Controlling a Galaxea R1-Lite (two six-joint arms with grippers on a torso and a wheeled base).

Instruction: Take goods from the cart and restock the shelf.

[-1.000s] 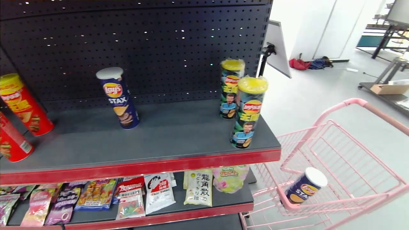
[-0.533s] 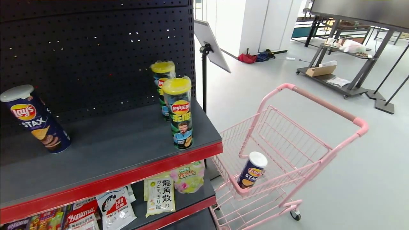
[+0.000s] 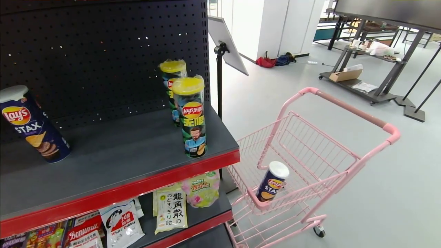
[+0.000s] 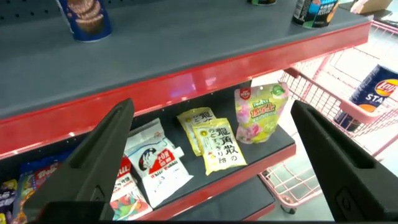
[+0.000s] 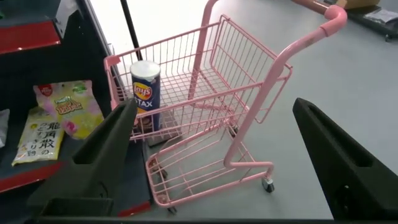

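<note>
Camera has swung cartward. Left gripper (image 4: pixel 211 107), right gripper (image 5: pixel 214 104) agape. Can (image 5: pixel 145 87) before right jaws: likely light, stiff, slick; grasp mid-body.

The left gripper (image 4: pixel 212 104), a pair of long, dark grey, flat-sided fingers (image 4: pixel 99 155), is spread wide, its two tips well apart and level with each other. Each finger narrows from a broad base near the wrist to a blunt, slanted tip. The right gripper (image 5: pixel 216 104), of the same dark grey build, stands in the same pose: fingers (image 5: pixel 339 165) splayed wide, tips level, angled forward and down from the wrist, open space between them.
</note>
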